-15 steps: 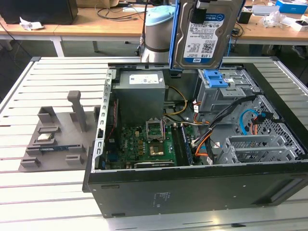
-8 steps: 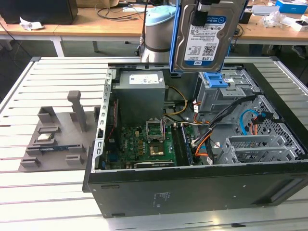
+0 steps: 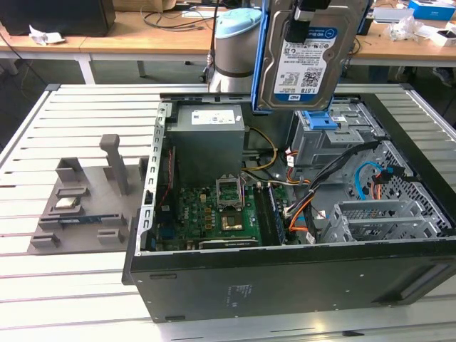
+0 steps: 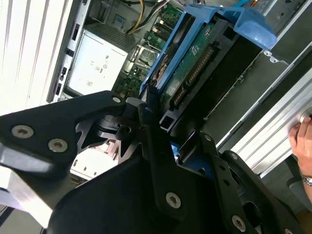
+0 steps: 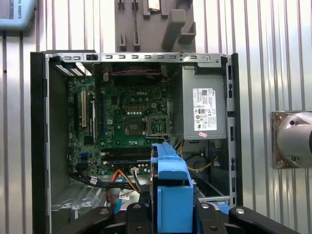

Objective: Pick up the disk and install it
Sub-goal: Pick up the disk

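The disk (image 3: pixel 308 60) hangs upright in its blue caddy, label facing the camera, above the back right of the open computer case (image 3: pixel 285 278). My gripper (image 3: pixel 306 20) is shut on its top edge. In the second wrist view the disk's (image 4: pixel 192 66) green circuit side and blue frame run away from the black fingers (image 4: pixel 151 131) that clamp it. The first wrist view looks straight down into the case, with the caddy's blue end (image 5: pixel 170 195) between the fingers. Below the disk sits the grey drive cage (image 3: pixel 324 146), with a blue plastic bracket (image 3: pixel 318 120) on top.
Inside the case lie a grey power-supply box (image 3: pixel 210 132), the green motherboard (image 3: pixel 228 210) and loose cables (image 3: pixel 306 206). A grey parts fixture (image 3: pixel 85 199) stands on the slatted table at the exterior view's left. A person's hand (image 4: pixel 302 141) rests on the table edge. The arm's base (image 3: pixel 235 43) stands behind the case.
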You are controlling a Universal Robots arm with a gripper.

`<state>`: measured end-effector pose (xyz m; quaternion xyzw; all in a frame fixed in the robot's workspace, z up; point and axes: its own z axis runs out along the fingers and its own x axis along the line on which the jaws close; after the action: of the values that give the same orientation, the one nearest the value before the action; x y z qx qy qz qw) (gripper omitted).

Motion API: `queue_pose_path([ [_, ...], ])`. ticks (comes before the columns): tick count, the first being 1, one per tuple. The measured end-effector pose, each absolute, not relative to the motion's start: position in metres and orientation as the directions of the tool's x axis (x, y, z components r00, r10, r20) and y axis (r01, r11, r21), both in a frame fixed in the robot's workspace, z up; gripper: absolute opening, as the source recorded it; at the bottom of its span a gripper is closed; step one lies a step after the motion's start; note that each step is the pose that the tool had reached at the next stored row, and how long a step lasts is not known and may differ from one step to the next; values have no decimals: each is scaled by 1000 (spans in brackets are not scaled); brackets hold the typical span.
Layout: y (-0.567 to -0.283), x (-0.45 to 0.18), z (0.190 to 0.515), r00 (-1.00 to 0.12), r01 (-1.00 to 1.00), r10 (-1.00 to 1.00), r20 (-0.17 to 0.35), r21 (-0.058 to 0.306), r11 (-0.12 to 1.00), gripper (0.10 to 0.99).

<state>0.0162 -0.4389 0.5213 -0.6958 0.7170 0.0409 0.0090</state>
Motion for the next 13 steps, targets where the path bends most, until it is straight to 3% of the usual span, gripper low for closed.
queue_pose_path([
  [13,-453,16,520,-32,-999,-997,-70,46,28,365],
])
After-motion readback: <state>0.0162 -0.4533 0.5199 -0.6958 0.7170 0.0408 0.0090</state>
